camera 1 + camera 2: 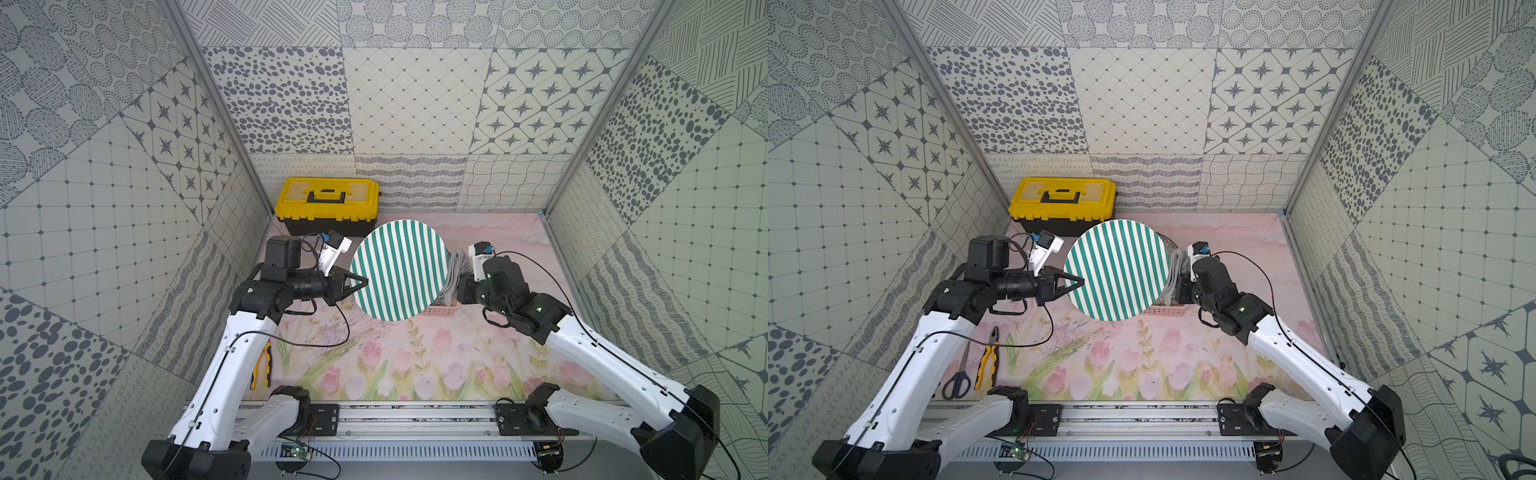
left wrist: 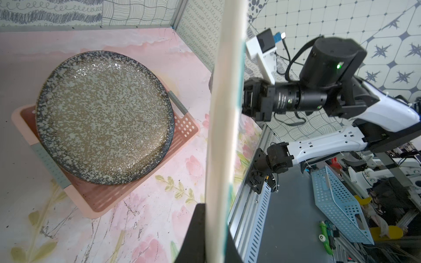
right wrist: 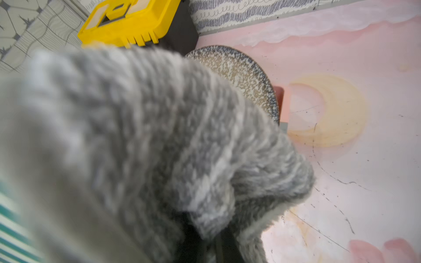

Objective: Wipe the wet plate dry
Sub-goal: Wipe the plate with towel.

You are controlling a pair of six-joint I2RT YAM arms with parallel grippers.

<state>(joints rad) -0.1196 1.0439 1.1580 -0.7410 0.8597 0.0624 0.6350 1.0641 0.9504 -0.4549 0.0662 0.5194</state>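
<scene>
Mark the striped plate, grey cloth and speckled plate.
striped plate (image 1: 399, 270): a top view, centre of its striped face.
grey cloth (image 3: 159, 136): right wrist view, middle of the fluffy bulk.
speckled plate (image 2: 102, 116): left wrist view, centre of its face.

Bright, even light fills both top views, shadows faint; the walls (image 1: 104, 208) splay toward the edges. In the left wrist view, glints sparkle on the speckled plate (image 2: 104, 116), and the near rim of the striped plate (image 2: 224, 113) is blurred. In the right wrist view, the grey cloth (image 3: 136, 148) looms out of focus.
</scene>
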